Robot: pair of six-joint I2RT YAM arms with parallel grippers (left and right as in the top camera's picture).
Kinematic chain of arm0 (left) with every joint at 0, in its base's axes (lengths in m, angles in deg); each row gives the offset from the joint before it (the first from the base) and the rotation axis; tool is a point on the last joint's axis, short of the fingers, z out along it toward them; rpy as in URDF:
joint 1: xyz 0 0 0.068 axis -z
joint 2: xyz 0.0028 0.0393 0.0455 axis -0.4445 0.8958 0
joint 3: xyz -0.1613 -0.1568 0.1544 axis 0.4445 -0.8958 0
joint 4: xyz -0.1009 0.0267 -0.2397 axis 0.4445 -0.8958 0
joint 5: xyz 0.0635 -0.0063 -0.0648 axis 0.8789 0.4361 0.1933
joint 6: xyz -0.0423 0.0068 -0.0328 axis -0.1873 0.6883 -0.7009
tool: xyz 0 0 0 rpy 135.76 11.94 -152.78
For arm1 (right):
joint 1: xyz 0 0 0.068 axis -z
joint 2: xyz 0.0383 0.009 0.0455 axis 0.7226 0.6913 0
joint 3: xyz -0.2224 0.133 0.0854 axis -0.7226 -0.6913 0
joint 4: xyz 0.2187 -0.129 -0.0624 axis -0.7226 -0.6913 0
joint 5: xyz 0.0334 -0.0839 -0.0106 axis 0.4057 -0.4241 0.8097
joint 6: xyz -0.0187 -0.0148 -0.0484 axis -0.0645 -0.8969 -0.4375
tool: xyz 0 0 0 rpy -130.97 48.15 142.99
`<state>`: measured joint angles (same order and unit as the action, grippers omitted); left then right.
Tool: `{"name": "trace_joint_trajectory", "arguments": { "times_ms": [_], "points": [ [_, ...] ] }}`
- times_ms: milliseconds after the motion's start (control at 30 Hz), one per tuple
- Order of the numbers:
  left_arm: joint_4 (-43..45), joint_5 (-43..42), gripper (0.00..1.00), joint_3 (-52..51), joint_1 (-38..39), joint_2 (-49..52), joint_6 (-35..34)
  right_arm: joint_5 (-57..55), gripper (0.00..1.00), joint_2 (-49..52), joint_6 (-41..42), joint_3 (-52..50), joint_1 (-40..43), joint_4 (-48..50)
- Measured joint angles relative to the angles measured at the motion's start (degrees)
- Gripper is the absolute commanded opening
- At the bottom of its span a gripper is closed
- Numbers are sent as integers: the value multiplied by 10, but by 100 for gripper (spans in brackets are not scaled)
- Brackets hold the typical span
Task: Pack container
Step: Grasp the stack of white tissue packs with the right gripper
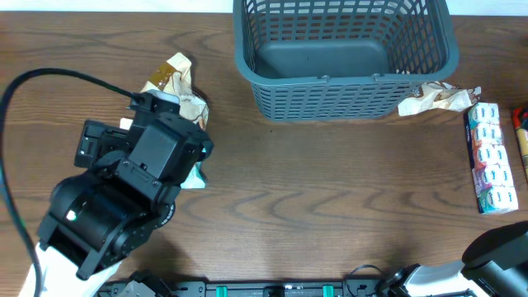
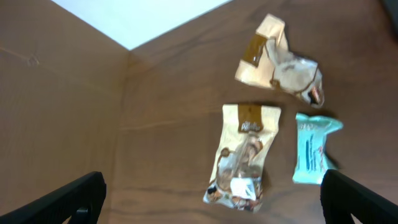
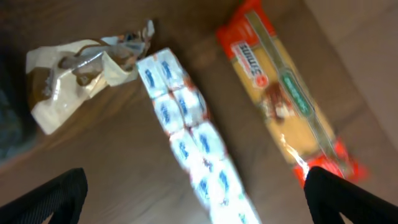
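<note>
Container first: the large rectangular dark grey-blue plastic basket (image 1: 346, 103) with slotted sides stood at the far edge of the brown wooden desk (image 1: 289, 206), right of centre, its floor bare, so I judged that packing had not begun. At the left, my left fingers (image 2: 81, 193) were spread wide and released, hovering above three packets: a crumpled beige-and-brown wrapper (image 2: 277, 56), a flat cream snack packet (image 2: 242, 155) and, just beside it, a small mint-green packet (image 2: 314, 149). Just right of the basket's front corner lay a crumpled cream wrapper (image 3: 81, 62), then a white-and-blue strip of small sachets (image 3: 186, 137) and a long orange packet (image 3: 286, 99). My right fingers (image 3: 50, 196) hung over them, spread and holding nothing. The step in hand looked like choosing a first item. The next move called for lowering my right fingers onto one of the packets at the right, clenching, lifting, and carrying it leftward over the basket's rim.
</note>
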<state>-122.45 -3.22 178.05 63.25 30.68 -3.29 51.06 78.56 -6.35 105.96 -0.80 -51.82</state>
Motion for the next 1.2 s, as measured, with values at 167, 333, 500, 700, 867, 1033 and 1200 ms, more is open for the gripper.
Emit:
{"name": "trace_joint_trajectory", "arguments": {
  "times_ms": [167,333,500,700,867,1033,1200],
  "points": [
    [-3,1,99,0,0,3,0,-15,99,17,-54,-102,-10,51],
    [-3,2,99,0,0,3,0,-28,99,71,-71,-120,-20,63],
    [-3,3,98,0,0,3,0,-62,95,123,-78,-120,-42,67],
    [-3,4,99,0,0,3,0,-114,96,174,-91,-120,-60,78],
    [-3,4,99,0,0,3,0,-148,99,177,-112,-120,-59,84],
    [-3,4,99,0,0,3,0,-151,96,177,-123,-121,-60,89],
    [-3,4,99,0,0,3,0,-142,92,179,-128,-120,-59,90]
  ]
}}
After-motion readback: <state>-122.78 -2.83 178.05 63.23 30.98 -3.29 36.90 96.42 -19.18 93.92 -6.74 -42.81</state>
